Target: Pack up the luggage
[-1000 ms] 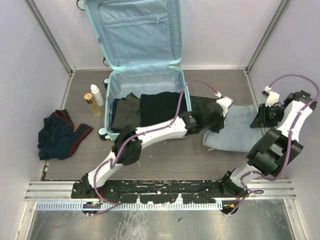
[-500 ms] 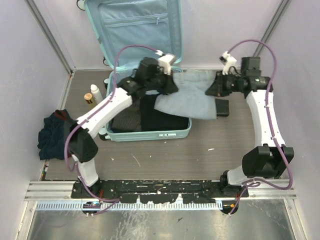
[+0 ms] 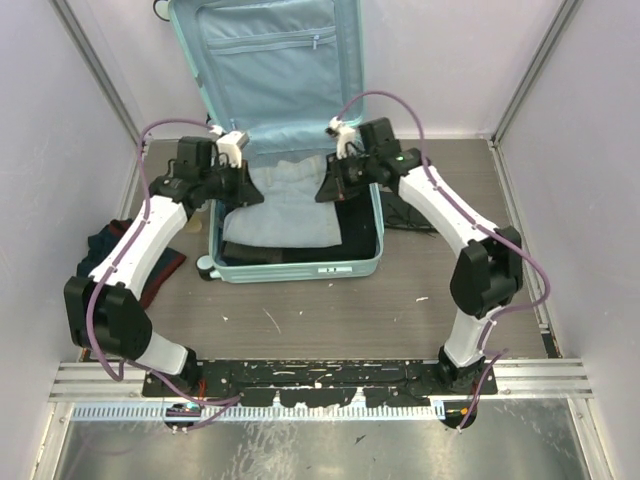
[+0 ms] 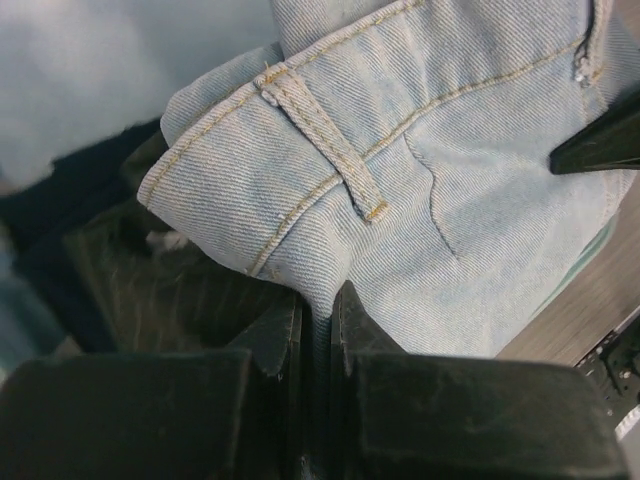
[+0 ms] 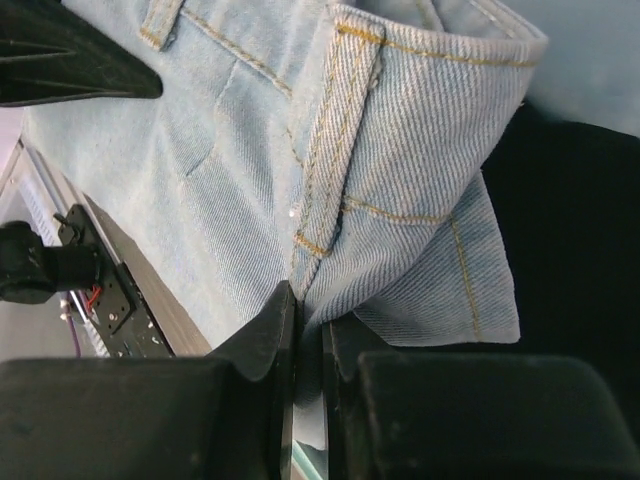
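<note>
We see the luggage (image 3: 300, 268) open at the upper centre of the overhead view, its lid propped against the back wall and its base on the worktop (image 3: 330, 310). Our left hand (image 3: 243, 190) and right hand (image 3: 325, 190) each pinch one end of the waistband of the pale blue jeans (image 3: 285, 215), jaws closed on the denim. The jeans spread over dark clothes (image 3: 355, 225) in the base. A dark bundle (image 3: 100, 248), probably clothing, lies at left, partly behind the left arm.
</note>
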